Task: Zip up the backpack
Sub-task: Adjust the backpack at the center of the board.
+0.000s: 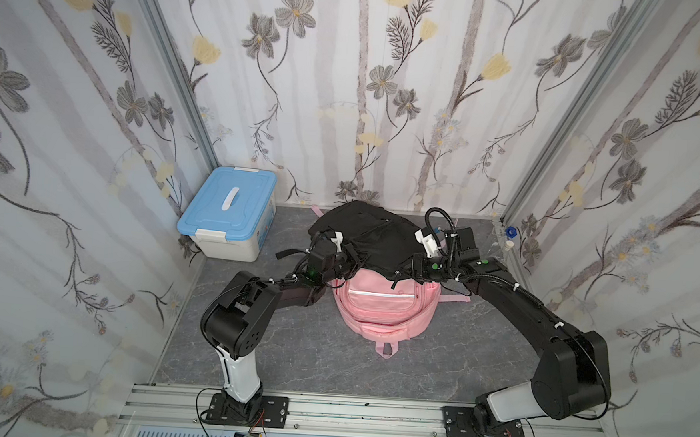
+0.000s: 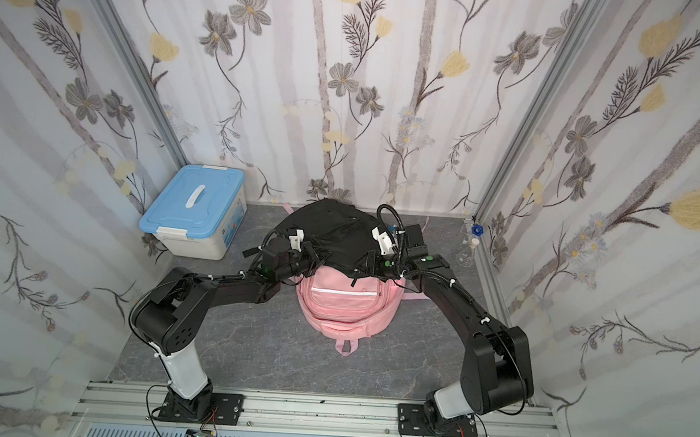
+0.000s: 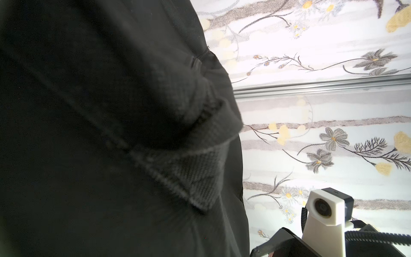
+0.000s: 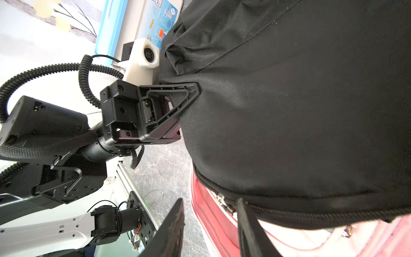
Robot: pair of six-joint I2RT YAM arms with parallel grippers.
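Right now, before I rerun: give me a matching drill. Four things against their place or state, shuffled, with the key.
Things
1. black backpack
2. storage box
3. left hand
4. right hand

Place or state
a. blue lid, far corner on the left arm's side
b. jaws apart, at the zipper
c. draped over the far end of the pink backpack
d. shut on black fabric

Pairs: 1-c, 2-a, 3-d, 4-b

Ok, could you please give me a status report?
Left tool shut on black backpack fabric. Right tool open at its zipper. Pink backpack underneath.
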